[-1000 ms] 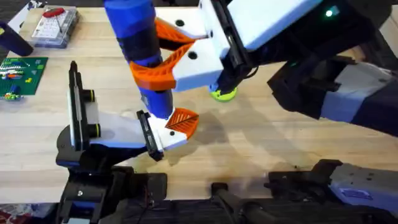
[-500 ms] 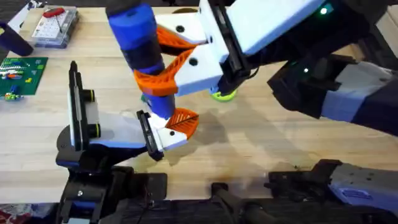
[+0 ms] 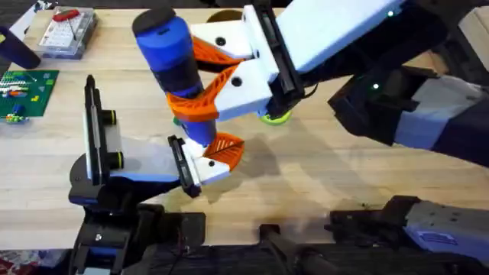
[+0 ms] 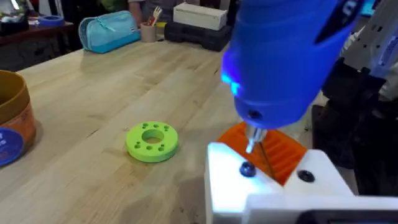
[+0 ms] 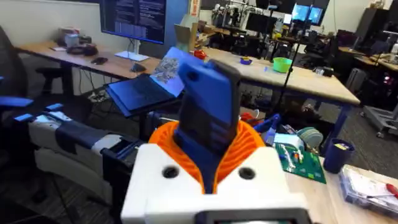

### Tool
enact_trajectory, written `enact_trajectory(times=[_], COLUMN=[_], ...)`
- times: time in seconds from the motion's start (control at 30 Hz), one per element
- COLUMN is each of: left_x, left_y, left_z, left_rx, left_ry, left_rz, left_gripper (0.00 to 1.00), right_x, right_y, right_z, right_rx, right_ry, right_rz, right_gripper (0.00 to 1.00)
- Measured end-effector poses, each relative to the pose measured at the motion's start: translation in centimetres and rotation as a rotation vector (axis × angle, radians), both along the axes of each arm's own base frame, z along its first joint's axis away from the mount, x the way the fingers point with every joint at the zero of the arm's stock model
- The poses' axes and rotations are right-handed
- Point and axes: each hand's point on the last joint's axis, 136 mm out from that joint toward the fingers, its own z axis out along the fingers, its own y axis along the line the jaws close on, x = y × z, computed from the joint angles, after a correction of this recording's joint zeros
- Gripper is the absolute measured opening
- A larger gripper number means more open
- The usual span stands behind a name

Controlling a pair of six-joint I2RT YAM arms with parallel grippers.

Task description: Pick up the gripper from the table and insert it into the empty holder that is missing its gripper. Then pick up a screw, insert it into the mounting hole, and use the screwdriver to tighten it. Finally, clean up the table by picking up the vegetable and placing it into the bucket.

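While the right gripper [image 3: 200, 90] pinches the screwdriver [image 3: 174, 65] between its orange pads, the tool stands nearly upright over the table [image 3: 321, 183], its metal tip [image 4: 250, 140] down at a dark screw [image 4: 247, 169] in the white part by the left gripper [image 3: 218, 153]. I cannot tell the left gripper's state. A green disc [image 4: 152, 140] lies nearby.
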Motion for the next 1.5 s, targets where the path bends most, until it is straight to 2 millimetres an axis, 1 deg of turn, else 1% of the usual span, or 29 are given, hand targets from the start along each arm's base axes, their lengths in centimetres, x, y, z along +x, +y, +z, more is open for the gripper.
enact_trajectory(times=[0.87,1.13,1.5], left_x=[0.03,0.04,0.04], left_y=[0.01,0.02,0.02], left_z=[0.0,0.0,0.0], left_rx=[0.0,0.0,0.0], left_ry=[0.0,0.0,0.0], left_rz=[0.002,0.003,0.003], left_gripper=[0.012,0.012,0.012], right_x=[-0.53,-0.47,-0.46], right_y=[0.22,0.55,0.56], right_z=[0.1,-0.38,-0.4], right_rx=[0.009,0.003,0.003], right_ry=[-0.019,-0.019,-0.019], right_rz=[0.013,0.016,0.016], right_gripper=[0.051,0.052,0.052])
